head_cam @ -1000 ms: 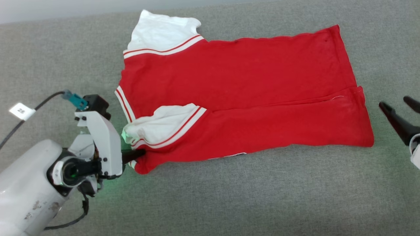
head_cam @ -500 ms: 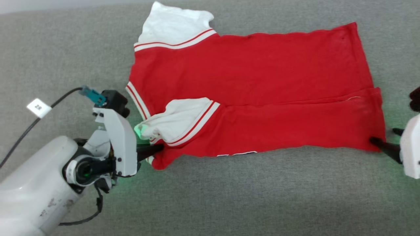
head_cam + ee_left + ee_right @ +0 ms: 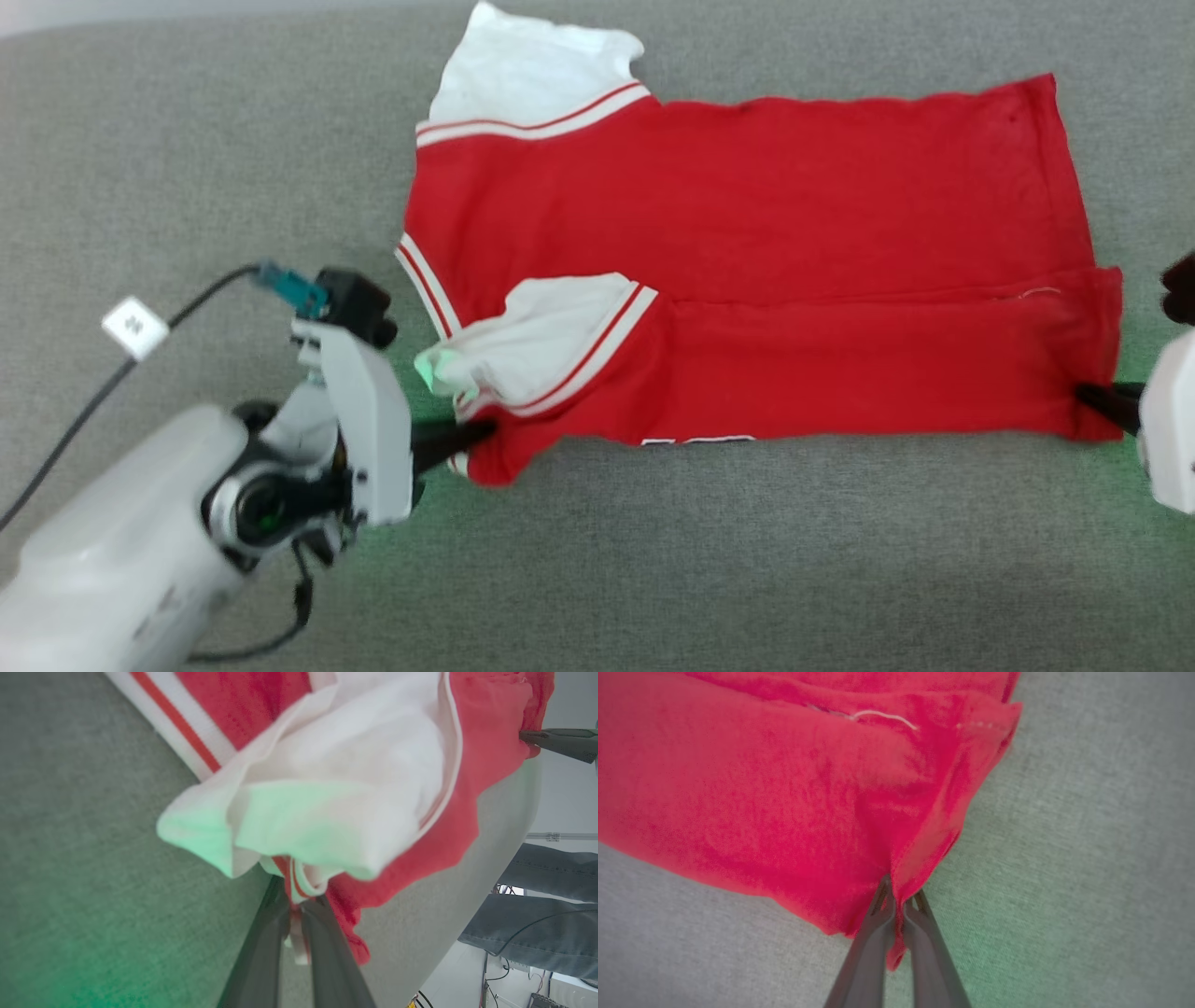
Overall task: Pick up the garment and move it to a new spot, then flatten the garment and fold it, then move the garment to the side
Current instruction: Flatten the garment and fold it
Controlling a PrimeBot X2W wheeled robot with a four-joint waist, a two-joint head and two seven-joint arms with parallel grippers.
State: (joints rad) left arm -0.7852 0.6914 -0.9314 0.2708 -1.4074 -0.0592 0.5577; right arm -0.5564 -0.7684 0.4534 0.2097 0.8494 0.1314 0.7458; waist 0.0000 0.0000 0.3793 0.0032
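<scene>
Currently, nearest the robot, a bare strip of the grey cloth surface (image 3: 747,579) runs along the near edge of the garment (image 3: 747,243). The garment lies spread on this surface, collar end toward the robot's left and hem toward its right. The left forearm (image 3: 103,579) sits off the garment's near collar corner. A black cable (image 3: 65,441) carrying a white tag (image 3: 135,329) and a teal connector (image 3: 291,287) lies just beyond the wrist, apart from the garment.

The left gripper (image 3: 481,435) is closed on the garment's near collar-end corner, pinching red cloth and striped trim together. The white sleeve (image 3: 551,331) bunches directly beyond the fingers (image 3: 327,933) and blocks much of the left wrist view. The right gripper (image 3: 1090,397) is closed on the garment's near hem corner, with red cloth clamped between its fingers. A green glow (image 3: 425,523) falls on the surface beside both held corners.

The garment's near long side is folded over its middle; the free edge (image 3: 887,293) of that flap runs from sleeve to hem. A sliver of white-outlined print (image 3: 695,439) shows at the garment's near edge. Beyond the flap, the far half lies smooth, and the second white sleeve (image 3: 532,79) projects from the garment's far collar corner. In the left wrist view, a person's legs in jeans (image 3: 537,933) appear off the surface, well apart from the garment.
</scene>
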